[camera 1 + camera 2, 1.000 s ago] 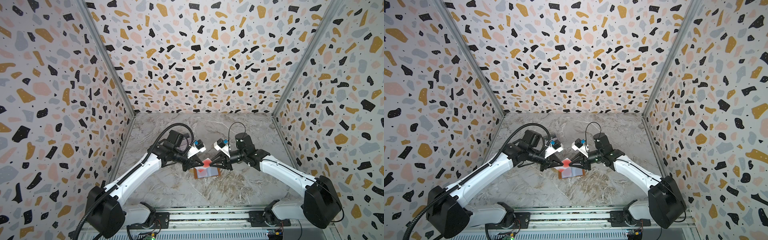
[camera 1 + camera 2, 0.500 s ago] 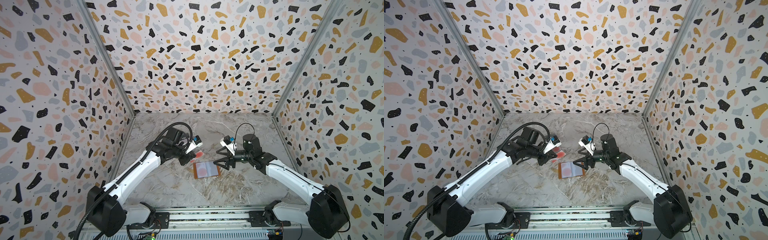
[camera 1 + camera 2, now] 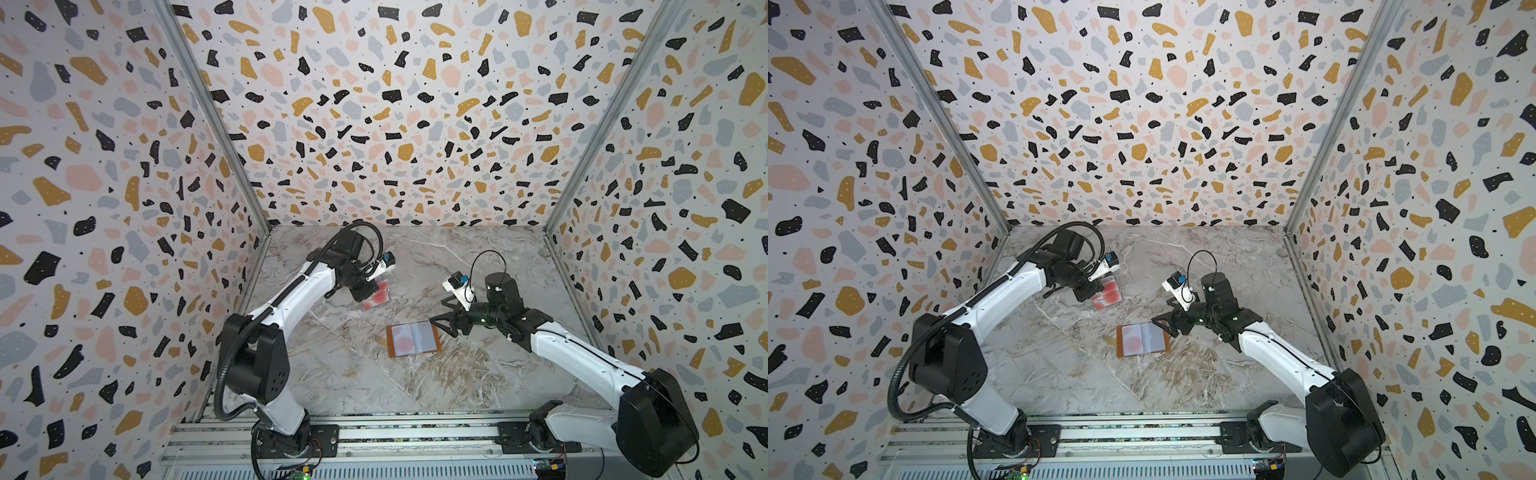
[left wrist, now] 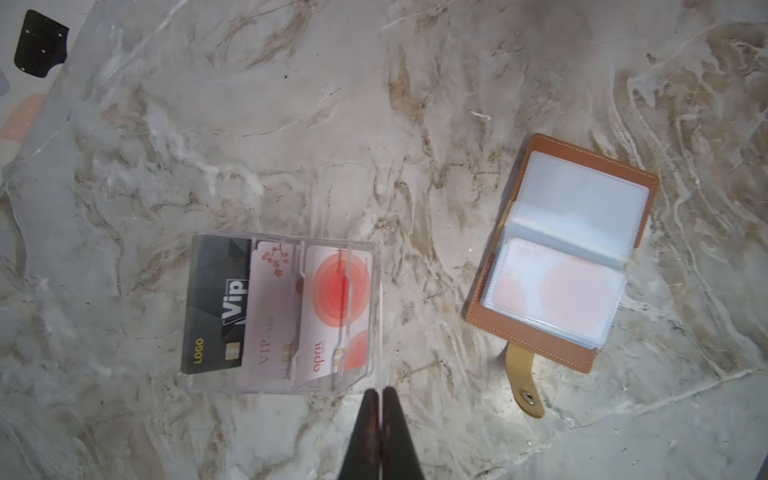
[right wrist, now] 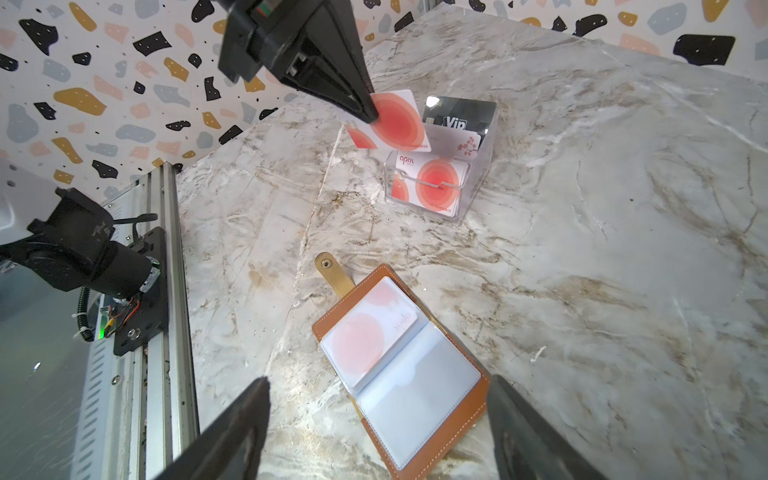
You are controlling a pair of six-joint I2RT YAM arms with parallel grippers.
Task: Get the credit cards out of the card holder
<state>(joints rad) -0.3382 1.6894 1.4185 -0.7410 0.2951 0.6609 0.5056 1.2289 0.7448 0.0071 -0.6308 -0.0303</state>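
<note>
We see the card holder (image 3: 412, 339) lying open and flat on the bench (image 3: 478, 386), with 1 red-circled sleeved card (image 5: 359, 343) inside. Our right pincer (image 3: 442, 318) hovers just beside the holder, released, jaws spread wide. Well apart from the holder, beyond its strap side, our left pincer (image 5: 370, 116) is clenched on 1 white, red-circled credit card (image 5: 401, 124), tilted above the clear case (image 5: 478, 166) of other cards.

Bare worktop (image 3: 415, 395) separates the open card holder (image 3: 412, 339) from the clear case (image 3: 376, 296) far-left; walls (image 3: 374, 124) close three sides.
</note>
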